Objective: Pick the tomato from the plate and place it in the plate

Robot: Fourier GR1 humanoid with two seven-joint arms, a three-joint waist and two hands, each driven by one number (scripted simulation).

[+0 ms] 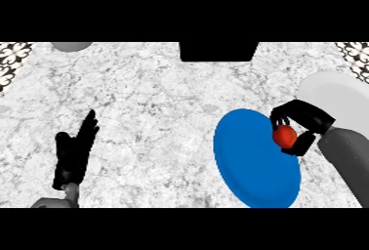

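- The tomato is sitting inside my right hand, and the fingers and thumb are curling around it from both sides, so the hand is clamped on it.
- I am seeing the tomato over the right edge of the blue plate; I cannot tell if it is touching the plate or is a little above it.
- A white plate is lying further right, just behind the right hand, and the grey forearm is covering a part of it.
- My left hand is resting at the lower left, with the fingers straight and pointing up, apart from everything and holding nothing.
- The counter is showing a grey marble pattern.
- A dark box is standing at the top middle, and a grey round thing is showing at the top left edge.
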